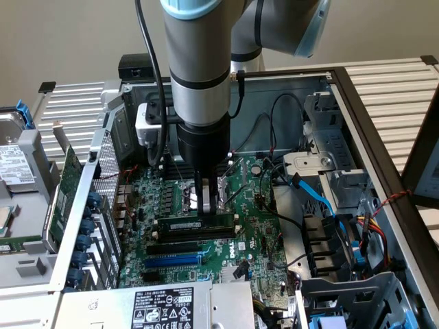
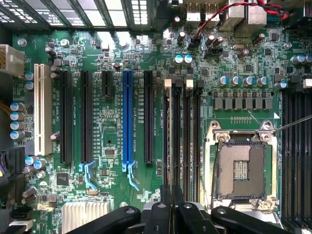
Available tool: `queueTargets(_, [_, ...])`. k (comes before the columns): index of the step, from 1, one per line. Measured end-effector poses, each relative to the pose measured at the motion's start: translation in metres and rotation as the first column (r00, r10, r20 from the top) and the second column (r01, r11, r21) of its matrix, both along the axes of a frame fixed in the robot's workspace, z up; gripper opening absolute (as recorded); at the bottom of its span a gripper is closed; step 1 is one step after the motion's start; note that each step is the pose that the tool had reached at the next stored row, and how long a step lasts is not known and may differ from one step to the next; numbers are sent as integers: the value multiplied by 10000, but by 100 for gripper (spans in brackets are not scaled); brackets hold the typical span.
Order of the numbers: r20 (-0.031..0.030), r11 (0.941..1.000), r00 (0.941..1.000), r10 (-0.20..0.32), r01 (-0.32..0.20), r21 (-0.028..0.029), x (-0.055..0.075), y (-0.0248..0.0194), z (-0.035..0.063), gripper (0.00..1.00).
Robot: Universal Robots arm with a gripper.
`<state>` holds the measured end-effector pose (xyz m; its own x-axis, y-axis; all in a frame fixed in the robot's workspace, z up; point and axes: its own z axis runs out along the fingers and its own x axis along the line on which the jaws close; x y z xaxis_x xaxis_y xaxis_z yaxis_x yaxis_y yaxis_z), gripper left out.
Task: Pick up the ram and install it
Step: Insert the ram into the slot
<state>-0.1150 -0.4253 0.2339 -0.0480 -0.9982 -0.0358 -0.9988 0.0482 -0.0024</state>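
My pincer [image 1: 206, 203] together, tips just over ram [image 1: 192, 225]. Can't tell if touching. Ram stands on edge, centre frame, on motherboard [image 1: 250, 195]. Looks light, stiff, thin, chips fragile. I'd pinch top edge mid-length.

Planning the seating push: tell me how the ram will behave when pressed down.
The ram is a thin, long board standing on edge, so probably stiff along its length but apt to tilt if pushed off-centre. It looks light for its length, and its bare circuitry suggests fragility.
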Motion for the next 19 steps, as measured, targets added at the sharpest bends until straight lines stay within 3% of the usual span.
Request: queueTargets(19, [29,10000,10000,0,0,-1,-10,-10,-12,12])
